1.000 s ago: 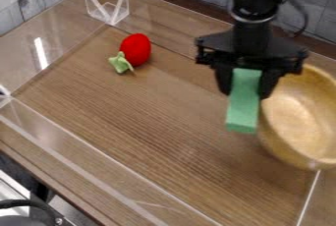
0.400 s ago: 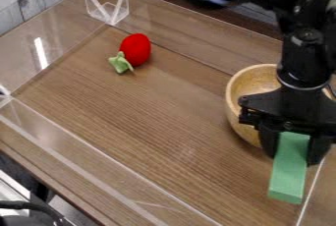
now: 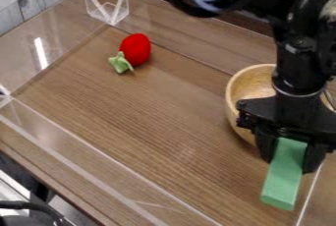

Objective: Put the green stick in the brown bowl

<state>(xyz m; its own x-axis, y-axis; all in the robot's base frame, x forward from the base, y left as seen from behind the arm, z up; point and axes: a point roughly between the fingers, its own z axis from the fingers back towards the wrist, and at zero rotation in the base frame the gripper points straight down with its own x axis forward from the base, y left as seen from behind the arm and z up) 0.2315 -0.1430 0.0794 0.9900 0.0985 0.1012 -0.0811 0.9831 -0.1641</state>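
Carry step: the gripper (image 3: pixel 292 141) points almost straight down with its fingers clamped on the top end of the green stick (image 3: pixel 286 174), which hangs below them tilted slightly, lower end toward the near right corner of the table (image 3: pixel 118 132). The stick is not in the brown bowl (image 3: pixel 250 89) yet — it sits at about 5 o'clock from the bowl, just outside the near rim, and the arm covers much of the bowl's right half. Next move, as I read it: lift enough to clear the thick rim, shift toward 11 o'clock until the stick is over the bowl's hollow, then release. The stick is a flat, matte, light-green bar, plain faces. The red strawberry toy (image 3: pixel 134 48) lies well apart at far left — not involved.
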